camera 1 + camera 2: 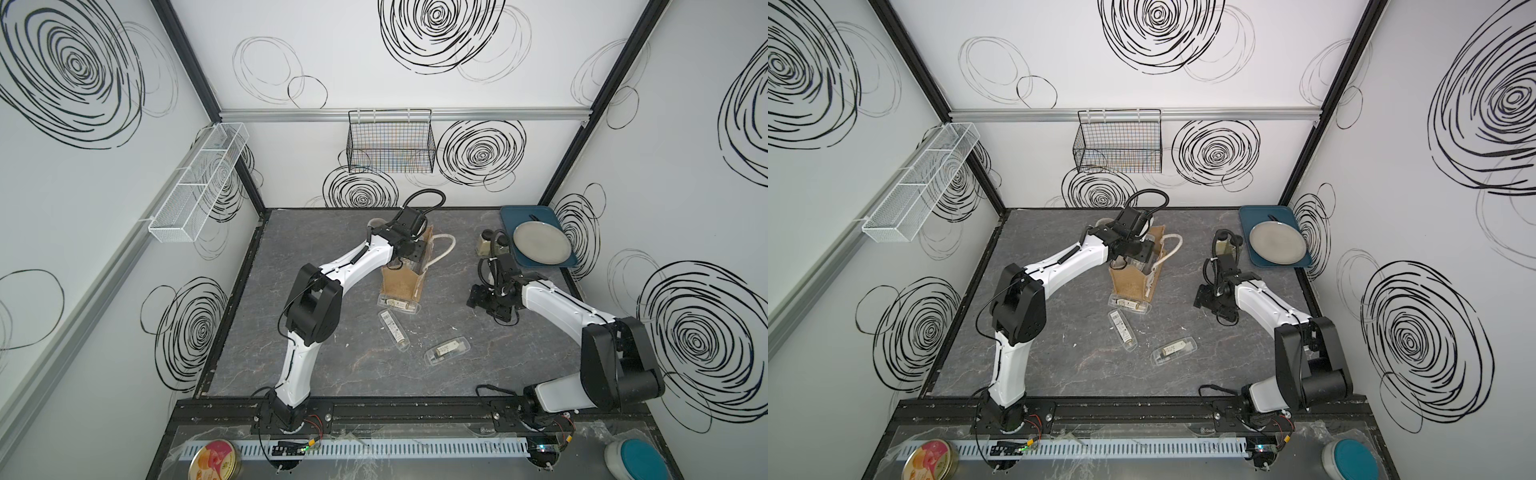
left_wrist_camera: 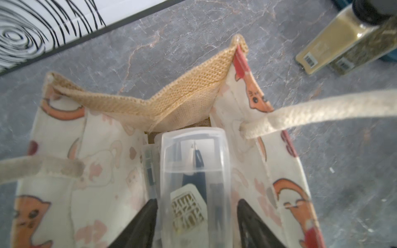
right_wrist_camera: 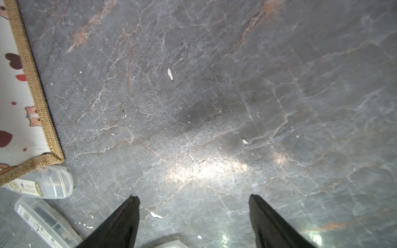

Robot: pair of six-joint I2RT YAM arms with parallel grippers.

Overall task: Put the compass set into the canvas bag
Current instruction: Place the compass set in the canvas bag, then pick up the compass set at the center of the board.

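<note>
Left gripper: the left gripper [image 2: 197,200] points down into the mouth of the bag [image 2: 187,94]. Its fingers [image 2: 146,221] are parted, one on each side of a clear case, with a thin gap at each, so nothing is pinched.
Compass set: the compass set [image 2: 195,163] in that clear case stands on end inside the bag, between the printed linings. Dark legs and a pale tip show through the lid.
Second case: a second case [image 2: 150,169] sits in the bag, touching the first and mostly covered by it.
Handles: one rope handle [image 2: 322,109] flops out over the bag's side. The other handle [image 2: 38,167] is blurred and cut off.
Loose cases: one flat case [image 1: 397,304] touches the bag's near end. Another case [image 1: 394,330] lies just beyond it, farther from the bag. A third case [image 1: 446,351] lies well apart from the bag.
Right gripper: the right gripper [image 3: 193,196] hovers over bare table [image 1: 332,365] beside the bag. Its fingers are wide apart with nothing between them.
Around: two jars [image 1: 492,245] stand past the bag's flopped handle. Just beyond them is a blue tray [image 1: 508,214] carrying a grey plate [image 1: 541,243].
In the way: in both top views the left arm's wrist covers the bag's mouth.
Hard to make out: the bag's floor and the case's lower end are hidden. The label print is unreadable.
</note>
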